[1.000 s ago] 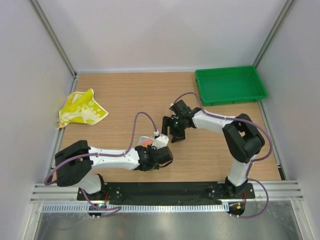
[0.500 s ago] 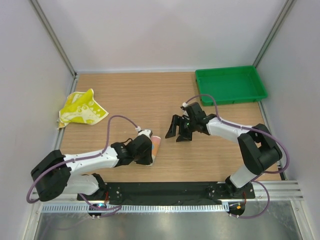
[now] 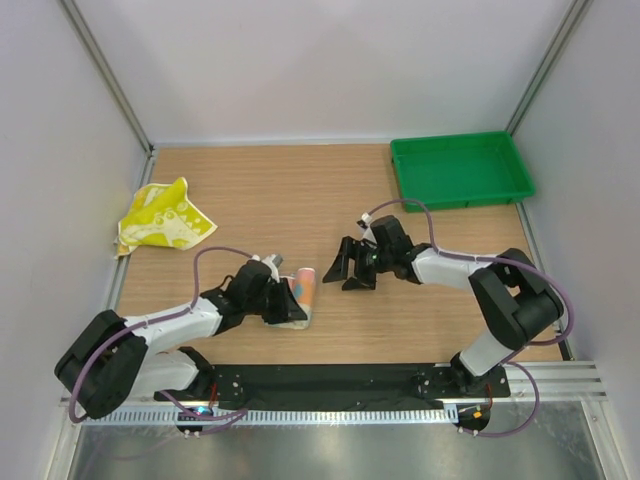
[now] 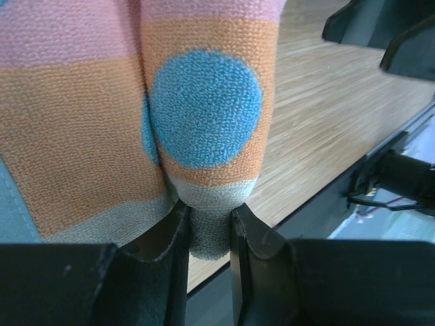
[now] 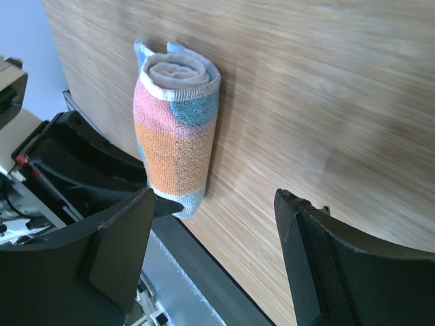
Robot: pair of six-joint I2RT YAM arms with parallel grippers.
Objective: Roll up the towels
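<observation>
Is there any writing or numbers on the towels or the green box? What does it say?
No words, numbers or labels can be read anywhere in these views.
The rolled towel has only stripes and blue dots, no letters.
The yellow towel has only a white pattern.
The green tray is plain.

Plain white walls [image 3: 330, 70], wooden tabletop [image 3: 290, 190], aluminium frame posts [image 3: 105, 70], soft even light

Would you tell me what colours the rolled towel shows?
The rolled towel has pink, orange and blue bands; right wrist view.
</observation>
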